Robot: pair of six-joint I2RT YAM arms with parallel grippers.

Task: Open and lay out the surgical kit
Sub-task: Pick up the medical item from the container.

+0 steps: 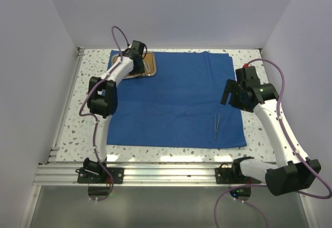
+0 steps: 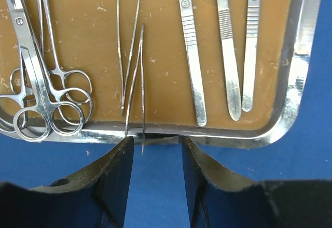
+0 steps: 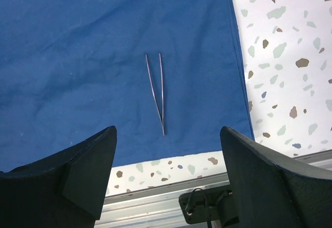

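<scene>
Blue cloth (image 1: 176, 98) is lying spread open and flat, lightly creased. The steel tray (image 2: 298, 83) is sitting on its far-left corner, orange-brown base showing. Inside, ring-handled forceps (image 2: 36, 83) are lying left, thin tweezers (image 2: 132, 67) middle with ends crossing the near rim, three scalpels (image 2: 228, 46) right. A lone pair (image 3: 157, 93) is resting on the cloth's near-right part, joined end nearest.
</scene>
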